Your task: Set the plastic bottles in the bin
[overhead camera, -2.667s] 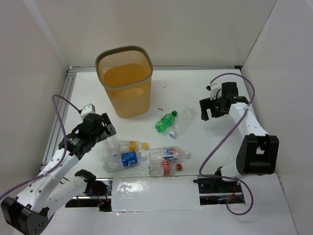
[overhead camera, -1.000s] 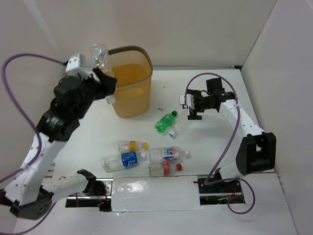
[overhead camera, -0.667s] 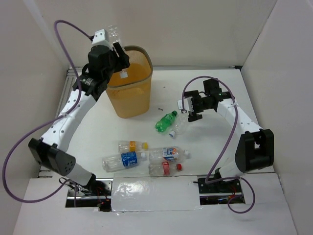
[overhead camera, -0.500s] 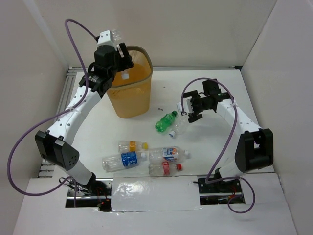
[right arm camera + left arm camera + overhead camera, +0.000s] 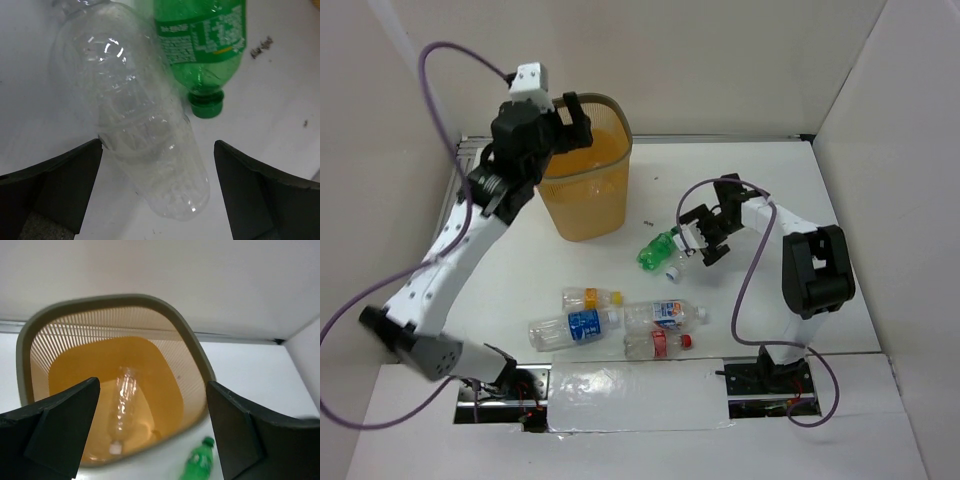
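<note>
The orange mesh bin (image 5: 586, 205) stands at the back left. My left gripper (image 5: 567, 118) hangs open and empty over its mouth. In the left wrist view the left gripper (image 5: 151, 390) frames the bin (image 5: 186, 337), and a clear bottle (image 5: 122, 407) lies on the bin's floor. My right gripper (image 5: 698, 238) is open, low over a clear bottle (image 5: 678, 259) that lies beside a green bottle (image 5: 658, 250). In the right wrist view the right gripper (image 5: 157, 150) straddles the clear bottle (image 5: 145, 135), with the green bottle (image 5: 205, 45) just beyond it.
Several more bottles lie near the front: a yellow-capped one (image 5: 590, 298), a blue-labelled one (image 5: 570, 327), a blue-and-red-labelled one (image 5: 666, 313) and a red-labelled one (image 5: 656, 344). White walls close in the left, back and right sides.
My left arm rose from the table with a clear bottle, carried it over the bin and let go; the bottle now lies inside. My right gripper moved left and down onto the clear bottle.
</note>
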You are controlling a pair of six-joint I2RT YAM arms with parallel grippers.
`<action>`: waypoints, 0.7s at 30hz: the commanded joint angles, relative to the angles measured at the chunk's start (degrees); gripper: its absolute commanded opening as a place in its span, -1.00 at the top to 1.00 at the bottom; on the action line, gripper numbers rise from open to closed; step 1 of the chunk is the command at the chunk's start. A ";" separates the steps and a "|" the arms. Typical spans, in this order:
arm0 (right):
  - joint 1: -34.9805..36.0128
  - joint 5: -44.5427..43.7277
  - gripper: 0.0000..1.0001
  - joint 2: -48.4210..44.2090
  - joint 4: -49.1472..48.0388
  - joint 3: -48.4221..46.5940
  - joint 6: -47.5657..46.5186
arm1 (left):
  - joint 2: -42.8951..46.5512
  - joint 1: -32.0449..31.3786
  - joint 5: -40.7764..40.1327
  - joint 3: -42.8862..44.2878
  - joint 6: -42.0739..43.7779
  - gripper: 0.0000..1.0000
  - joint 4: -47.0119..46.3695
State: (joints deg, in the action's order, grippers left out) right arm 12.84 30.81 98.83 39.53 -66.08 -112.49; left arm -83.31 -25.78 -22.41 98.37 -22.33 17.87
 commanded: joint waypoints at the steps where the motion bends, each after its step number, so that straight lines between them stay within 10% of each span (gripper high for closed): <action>1: 1.83 -1.36 -0.99 2.42 4.15 -2.73 -13.01 | 14.02 -3.57 2.27 -8.84 2.12 -1.00 2.69; 7: 3.06 -4.09 -0.81 6.99 5.90 -2.73 -13.55 | 30.29 -8.93 12.03 -24.79 0.62 -1.00 16.90; 10: 3.07 -6.10 -0.32 7.79 10.54 -5.19 -13.55 | 35.05 -11.13 15.73 -30.50 0.62 -1.00 22.89; 14: 0.18 -4.10 0.14 5.69 16.01 -6.51 -12.85 | 34.71 -11.13 20.82 -33.42 1.32 -1.00 25.45; 21: -2.12 12.50 0.27 -3.20 30.51 -20.99 5.12 | 23.73 -11.66 25.67 -32.19 9.30 -1.00 29.41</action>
State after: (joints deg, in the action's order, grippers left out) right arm 10.85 32.99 102.41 60.07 -78.52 -112.57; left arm -56.82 -36.88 -0.19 64.12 -18.41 45.08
